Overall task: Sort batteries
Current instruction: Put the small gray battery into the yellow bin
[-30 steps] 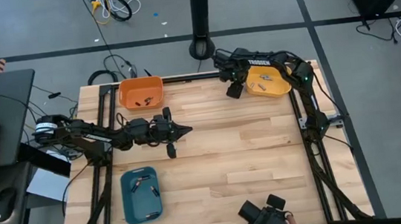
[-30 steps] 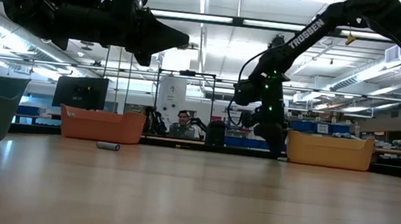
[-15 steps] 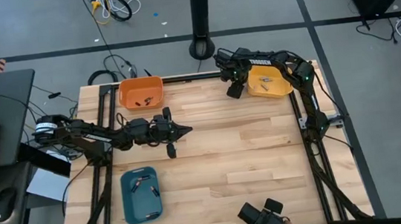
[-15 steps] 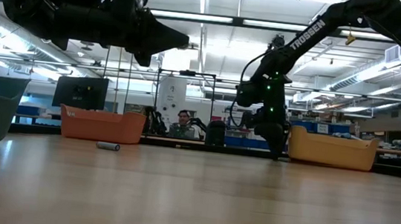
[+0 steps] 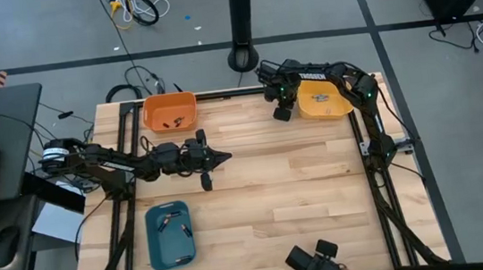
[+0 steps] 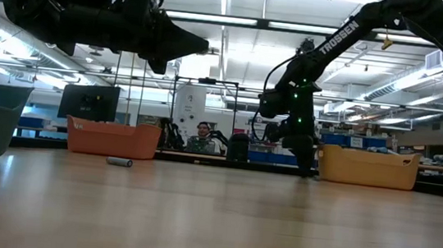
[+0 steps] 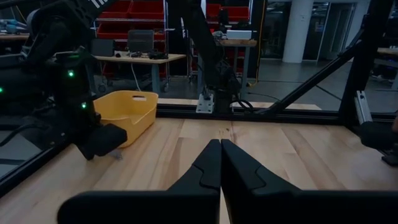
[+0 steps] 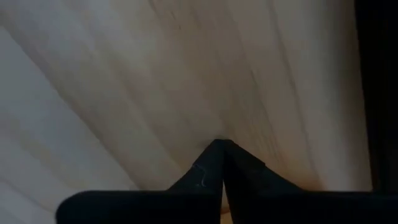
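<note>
A wooden desk (image 5: 300, 183) seen from above, with two dark robot arms. The left hand (image 5: 222, 158) hangs above the middle-left of the desk, its fingers (image 7: 208, 163) pressed together and empty. The right hand (image 5: 282, 113) is down at the desk's far edge, just beside the yellow tray (image 5: 327, 105), clenched tight with nothing visible between its tips. Batteries lie in the orange tray (image 5: 170, 112), the teal tray (image 5: 170, 236) and the yellow tray. One loose battery (image 6: 119, 162) lies on the desk in front of the orange tray
</note>
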Robot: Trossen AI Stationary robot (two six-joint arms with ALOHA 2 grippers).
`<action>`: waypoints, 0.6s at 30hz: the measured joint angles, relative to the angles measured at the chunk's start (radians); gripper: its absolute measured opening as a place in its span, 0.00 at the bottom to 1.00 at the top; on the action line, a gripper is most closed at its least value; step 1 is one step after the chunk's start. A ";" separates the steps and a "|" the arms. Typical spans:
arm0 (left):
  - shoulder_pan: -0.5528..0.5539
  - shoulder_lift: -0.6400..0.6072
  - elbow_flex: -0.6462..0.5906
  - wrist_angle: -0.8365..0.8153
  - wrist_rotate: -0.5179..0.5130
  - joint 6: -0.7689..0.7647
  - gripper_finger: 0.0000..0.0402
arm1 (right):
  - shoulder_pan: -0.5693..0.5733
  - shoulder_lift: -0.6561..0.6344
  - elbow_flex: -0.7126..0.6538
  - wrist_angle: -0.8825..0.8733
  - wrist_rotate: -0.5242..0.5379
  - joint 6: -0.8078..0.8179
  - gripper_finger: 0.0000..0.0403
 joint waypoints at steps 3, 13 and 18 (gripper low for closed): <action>0.000 0.000 0.000 0.001 0.000 0.000 0.02 | 0.010 0.000 0.000 0.002 0.006 -0.025 0.03; 0.000 0.000 0.000 0.002 0.000 0.000 0.02 | 0.078 0.000 0.025 -0.136 -0.026 0.004 0.11; 0.000 0.000 0.000 -0.003 0.000 0.000 0.02 | 0.140 -0.063 0.027 -0.179 -0.031 0.040 0.19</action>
